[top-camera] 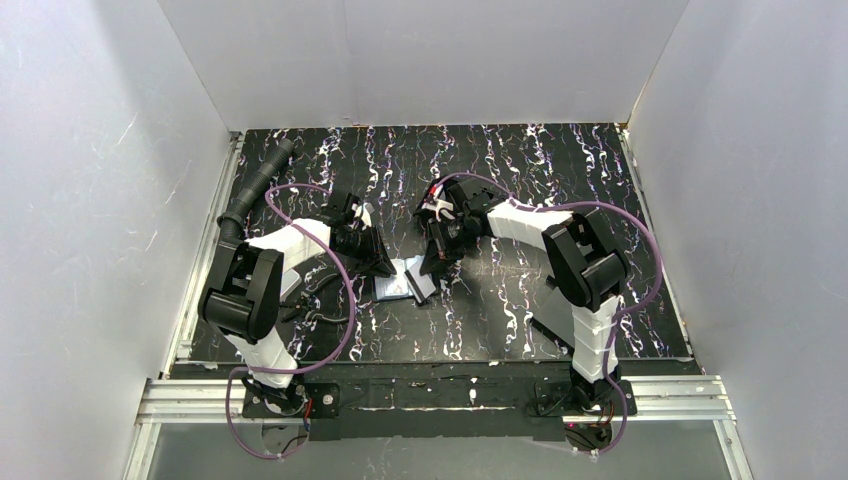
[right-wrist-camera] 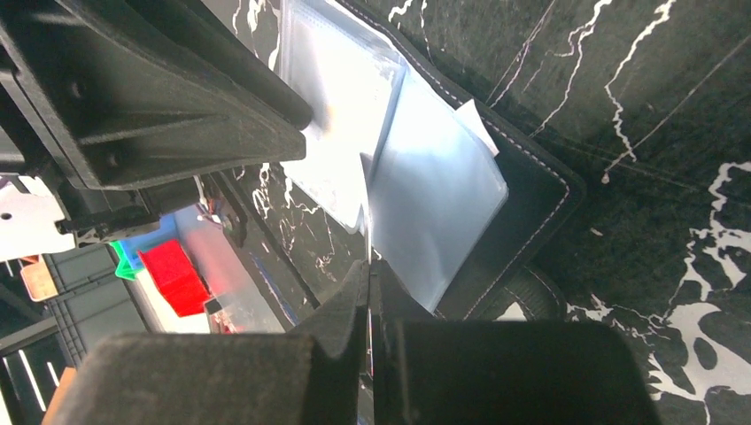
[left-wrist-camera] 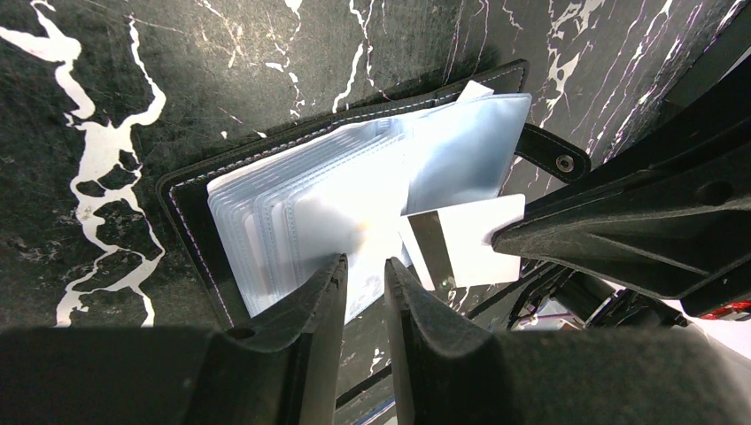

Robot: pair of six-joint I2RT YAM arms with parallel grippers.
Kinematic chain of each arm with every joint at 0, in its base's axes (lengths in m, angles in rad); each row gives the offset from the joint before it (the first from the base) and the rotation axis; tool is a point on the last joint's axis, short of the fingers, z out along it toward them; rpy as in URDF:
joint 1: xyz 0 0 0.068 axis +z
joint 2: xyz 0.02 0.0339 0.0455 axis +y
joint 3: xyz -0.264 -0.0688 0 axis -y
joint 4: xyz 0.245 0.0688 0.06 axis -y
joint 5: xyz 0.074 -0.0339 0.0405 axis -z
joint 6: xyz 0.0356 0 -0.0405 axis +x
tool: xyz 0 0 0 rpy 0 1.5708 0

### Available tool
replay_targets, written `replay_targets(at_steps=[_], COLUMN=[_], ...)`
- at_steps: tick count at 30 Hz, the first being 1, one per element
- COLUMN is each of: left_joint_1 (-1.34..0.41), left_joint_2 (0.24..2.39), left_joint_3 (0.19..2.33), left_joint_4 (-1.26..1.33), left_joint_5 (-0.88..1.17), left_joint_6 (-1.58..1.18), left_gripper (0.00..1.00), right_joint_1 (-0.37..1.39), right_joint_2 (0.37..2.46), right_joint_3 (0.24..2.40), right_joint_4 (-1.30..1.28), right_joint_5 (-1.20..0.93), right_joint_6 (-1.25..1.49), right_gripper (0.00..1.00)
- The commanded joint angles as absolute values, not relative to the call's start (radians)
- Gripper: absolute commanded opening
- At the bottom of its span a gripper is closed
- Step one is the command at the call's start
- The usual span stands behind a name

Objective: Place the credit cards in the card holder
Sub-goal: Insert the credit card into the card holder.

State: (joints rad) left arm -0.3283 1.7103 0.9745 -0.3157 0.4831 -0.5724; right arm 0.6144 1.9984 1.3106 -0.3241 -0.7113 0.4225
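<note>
The card holder lies open on the black marbled table between both arms, its black cover spread flat and its pale clear sleeves fanned upward. A white credit card with a dark stripe is pinched in my shut right gripper, its edge meeting the sleeves. My left gripper stands slightly open with its fingertips at the sleeves' near edge and nothing between them. A white corner of another card pokes from behind the far sleeve. The snap strap lies off to one side.
A black ribbed hose lies at the table's back left. White walls close in three sides. An aluminium rail runs along the near edge. Red and blue items show beyond the table edge.
</note>
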Motion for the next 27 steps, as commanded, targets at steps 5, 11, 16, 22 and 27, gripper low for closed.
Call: replay_targets(at_steps=[5,11,16,22,27], left_joint_1=[-0.324,-0.323,-0.323,-0.322,-0.322], left_joint_2=[1.719,1.719,1.719,1.720,1.719], left_joint_3=[0.918,0.916,0.916,0.916,0.916], left_joint_4=[-0.395,-0.393,-0.391,-0.390,-0.390], left_joint_5=[0.383,0.386,0.388,0.391,0.392], left_joint_6=[-0.538,-0.538,-0.539,-0.539,-0.540], left_gripper=[0.23,0.23,0.23,0.22,0.22], right_joint_1=[0.611,0.609,0.609,0.609,0.608], right_joint_2=[2.034,2.053,2.047,2.030,2.023], right_joint_3=[1.314,1.305,1.274,1.226,1.183], right_joint_4=[-0.224,-0.139,-0.036,0.081,0.160], right_joint_5=[-0.714,-0.704,-0.668,-0.644,-0.636], right_joint_6=[0.485,0.546,0.588,0.636,0.676], right_gripper=[0.01,0.01,0.01,0.01,0.01])
